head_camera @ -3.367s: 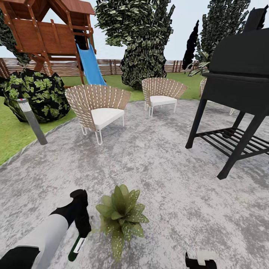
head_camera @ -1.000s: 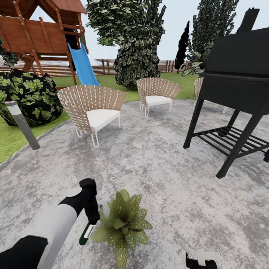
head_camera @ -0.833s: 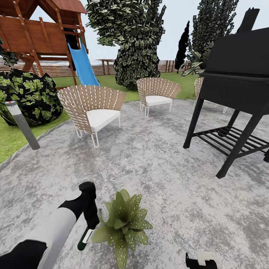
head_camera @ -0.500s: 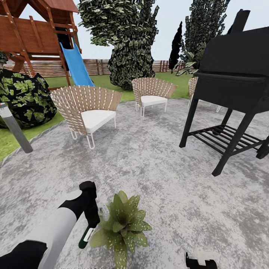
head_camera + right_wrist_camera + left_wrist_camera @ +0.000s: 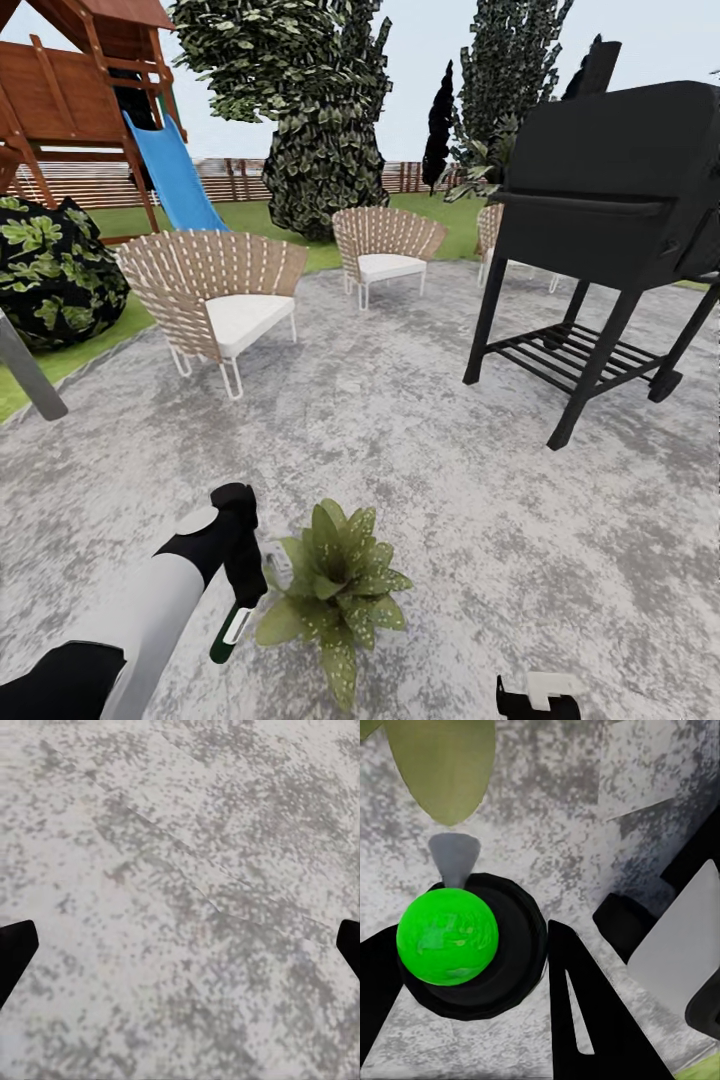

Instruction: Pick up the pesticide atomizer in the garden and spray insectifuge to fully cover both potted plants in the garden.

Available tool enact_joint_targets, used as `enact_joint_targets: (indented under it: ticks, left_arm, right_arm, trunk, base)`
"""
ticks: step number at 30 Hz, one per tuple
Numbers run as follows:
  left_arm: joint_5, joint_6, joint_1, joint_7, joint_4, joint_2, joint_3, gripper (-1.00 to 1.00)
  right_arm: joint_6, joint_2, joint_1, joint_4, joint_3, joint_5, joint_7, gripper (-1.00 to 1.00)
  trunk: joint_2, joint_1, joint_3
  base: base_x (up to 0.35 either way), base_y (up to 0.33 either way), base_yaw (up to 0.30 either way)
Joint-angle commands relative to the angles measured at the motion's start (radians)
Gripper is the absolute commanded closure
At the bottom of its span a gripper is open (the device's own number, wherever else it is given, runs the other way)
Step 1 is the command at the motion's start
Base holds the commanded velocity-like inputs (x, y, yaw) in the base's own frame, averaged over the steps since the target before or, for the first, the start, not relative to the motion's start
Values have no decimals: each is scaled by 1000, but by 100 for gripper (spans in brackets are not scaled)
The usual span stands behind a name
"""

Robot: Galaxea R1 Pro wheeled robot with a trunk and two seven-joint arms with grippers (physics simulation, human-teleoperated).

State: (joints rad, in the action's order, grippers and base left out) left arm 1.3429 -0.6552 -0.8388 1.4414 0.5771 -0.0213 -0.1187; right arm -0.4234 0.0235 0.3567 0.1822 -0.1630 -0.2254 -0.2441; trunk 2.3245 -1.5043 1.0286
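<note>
The left end effector (image 5: 243, 590) is closed around the pesticide atomizer (image 5: 229, 633), a slim dark green bottle with a white label band, held tilted just beside a potted plant (image 5: 337, 590) that sits on the grey stone patio (image 5: 420, 440). In the left wrist view the bottle's bright green end (image 5: 447, 936) shows between the dark fingers (image 5: 585, 1020), with a leaf (image 5: 442, 765) close by. The right end effector (image 5: 180, 945) hangs over bare patio with its fingertips wide apart, open. Beyond stand three woven chairs (image 5: 215, 300), a black grill (image 5: 610, 200), a blue slide (image 5: 172, 178) and a wooden fence (image 5: 240, 180)
</note>
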Motion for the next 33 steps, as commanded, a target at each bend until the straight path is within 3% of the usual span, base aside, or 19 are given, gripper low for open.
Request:
enact_joint_targets:
  ticks: [1,7,13,24,33]
  left_arm:
    - [6,-10,0,8,2,1,-1,100]
    - [6,-11,0,6,3,1,1,100]
    - [6,-24,-6,4,2,-8,0,100]
    - [5,-26,-38,5,2,-5,-1,100]
    - [6,-24,-43,2,0,3,-7,100]
  right_arm:
    - [-3,0,1,-1,-7,-11,-3,-100]
    - [-3,0,1,-1,-7,-11,-3,-100]
    - [-3,-1,1,-1,-7,-9,-3,-100]
    - [-3,0,1,-1,-7,-11,-3,-100]
    - [-3,2,1,-1,-7,-11,-3,-100]
  trunk:
    - [0,0,1]
    - [0,0,1]
    - [0,0,1]
    - [0,0,1]
    - [0,0,1]
  base:
    - [7,17,-153]
    - [-196,161,-276]
    - [-15,261,-35]
    - [3,4,-286]
    - [59,42,-33]
